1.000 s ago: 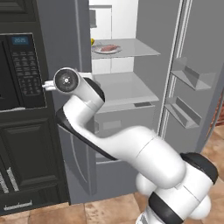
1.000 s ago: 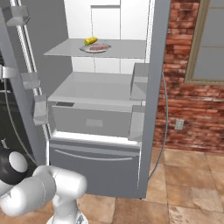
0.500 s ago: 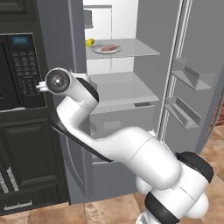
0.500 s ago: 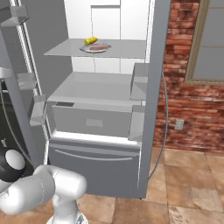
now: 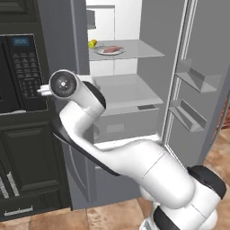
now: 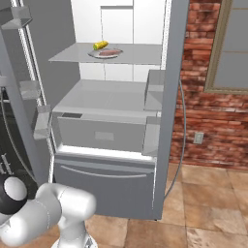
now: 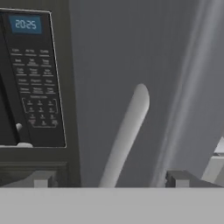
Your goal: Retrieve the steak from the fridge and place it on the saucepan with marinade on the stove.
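- In the hand view the fingers [image 7: 113,178] are seen spread wide apart, one tip at the lower left and one [image 7: 181,178] at the lower right, with nothing clamped between them.
- The rounded end of a long grey door handle [image 7: 127,135] is seen rising at a slant in the gap between the fingers; it is not touched by either tip.
- The grey face of the fridge door [image 7: 127,65] is seen straight ahead of the fingers, behind the handle.
- To the left of the fingers a black microwave [image 7: 30,78] is seen, with a keypad and a lit blue clock display [image 7: 25,24] at its top.
- In both base views the fridge [image 5: 72,54] is shown with its doors swung open and its white inside exposed.
- The steak [image 6: 110,52] is seen lying on a white plate [image 6: 97,55] on the upper fridge shelf [image 6: 140,54], well apart from the fingers and higher than the hand.
- A small yellow item [image 6: 100,45] is seen just beside the plate, towards the back of the shelf.
- A closed grey drawer [image 6: 104,135] is seen under the lower shelf.
- A brick wall [image 6: 208,116] is seen on the right of the fridge.
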